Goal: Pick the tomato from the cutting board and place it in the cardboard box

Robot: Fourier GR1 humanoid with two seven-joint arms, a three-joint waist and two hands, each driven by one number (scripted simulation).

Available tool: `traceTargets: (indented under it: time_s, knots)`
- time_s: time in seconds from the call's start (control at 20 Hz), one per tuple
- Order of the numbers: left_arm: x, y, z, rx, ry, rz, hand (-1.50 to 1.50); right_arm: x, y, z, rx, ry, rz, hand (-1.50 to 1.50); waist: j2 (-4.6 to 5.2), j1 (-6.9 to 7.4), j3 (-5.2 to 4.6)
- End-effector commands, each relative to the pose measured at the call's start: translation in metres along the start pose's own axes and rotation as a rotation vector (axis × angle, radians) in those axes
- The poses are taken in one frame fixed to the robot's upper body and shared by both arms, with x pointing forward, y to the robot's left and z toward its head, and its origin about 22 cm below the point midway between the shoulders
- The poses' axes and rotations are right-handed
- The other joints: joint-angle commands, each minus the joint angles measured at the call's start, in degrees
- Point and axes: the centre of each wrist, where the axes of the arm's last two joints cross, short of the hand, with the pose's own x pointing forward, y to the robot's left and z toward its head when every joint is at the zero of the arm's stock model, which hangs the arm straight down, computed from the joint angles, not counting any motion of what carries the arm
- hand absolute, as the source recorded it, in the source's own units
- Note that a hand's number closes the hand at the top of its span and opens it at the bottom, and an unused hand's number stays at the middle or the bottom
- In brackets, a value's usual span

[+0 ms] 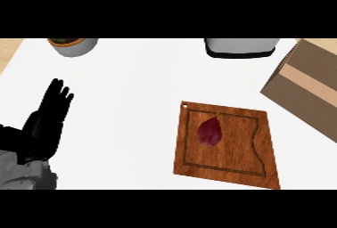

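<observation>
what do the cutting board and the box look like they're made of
The cutting board looks like wood with a reddish-brown, slightly glossy finish: grain streaks, a routed groove and a hanging hole show. The cardboard box looks like matte brown cardboard, with a paler strip, probably tape, running across it.

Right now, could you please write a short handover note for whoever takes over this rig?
Left robot hand: open, fingers up, resting at the view's left edge, holding nothing.
Right robot hand: not in view.
Tomato: dark red, lying on the wooden cutting board, upper middle of it, untouched.
Cardboard box: at the right edge, beyond the board's upper right corner, only partly in view.
Done: nothing yet.
Left: grasp the tomato, carry it right, place it in the box.
</observation>
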Motion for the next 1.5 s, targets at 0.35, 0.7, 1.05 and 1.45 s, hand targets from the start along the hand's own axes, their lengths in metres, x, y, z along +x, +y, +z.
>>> traceTargets:
  time_s: [0.35, 0.7, 1.05, 1.45]
  knots:
    - [-0.006, -0.025, -0.01, -0.04, -0.003, 0.005, 0.0, -0.084, -0.091, -0.039, -0.204, 0.182, -0.143, 1.5, 0.32, 2.19, 0.03]
    - [-0.001, -0.023, -0.011, -0.047, 0.008, -0.013, 0.0, -0.139, -0.11, -0.079, -0.205, 0.229, -0.004, 1.5, 0.14, 2.22, 0.06]
    - [-0.007, -0.022, -0.005, -0.036, 0.012, -0.004, 0.0, -0.188, -0.071, -0.089, -0.086, 0.242, 0.098, 1.5, 0.12, 2.15, 0.08]
    - [0.017, -0.031, -0.023, -0.071, -0.024, -0.003, 0.0, -0.237, -0.063, -0.103, 0.296, 0.436, 0.24, -1.5, 0.67, 3.87, 0.11]
